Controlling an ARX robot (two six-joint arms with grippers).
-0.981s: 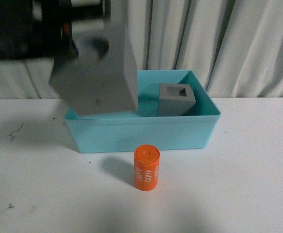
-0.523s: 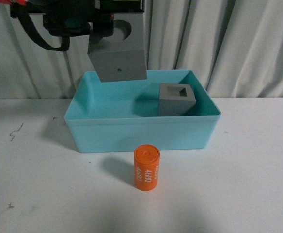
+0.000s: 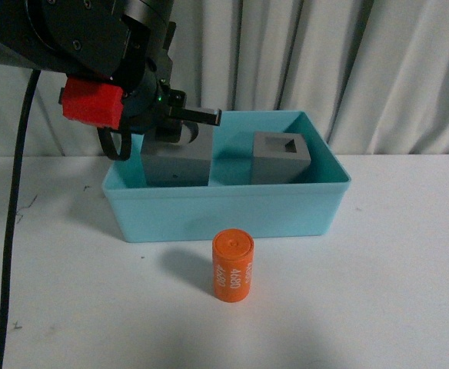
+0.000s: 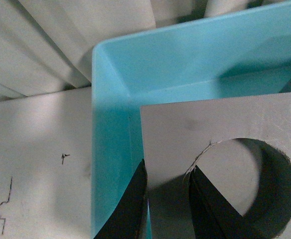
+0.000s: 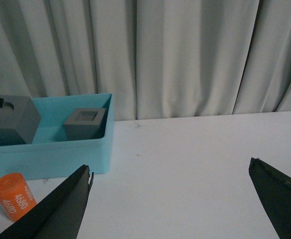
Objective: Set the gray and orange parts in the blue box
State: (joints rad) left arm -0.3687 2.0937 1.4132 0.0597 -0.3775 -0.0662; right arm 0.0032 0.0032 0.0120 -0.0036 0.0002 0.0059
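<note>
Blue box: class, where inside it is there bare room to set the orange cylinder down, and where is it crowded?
Free in the blue box: the floor strip between the round-recess cube and the square-recess cube. Bare floor also shows in front of the square-recess cube. Crowded: the left end, where the left gripper clamps the round-recess cube.

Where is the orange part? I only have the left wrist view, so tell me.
Observer: The orange cylinder stands upright on the table, outside the blue box, in front of it.
Operator: Report the other gray cube.
Observer: The cube with the square recess sits inside the box at its right, apart from the cube with the round recess that the left gripper holds.
</note>
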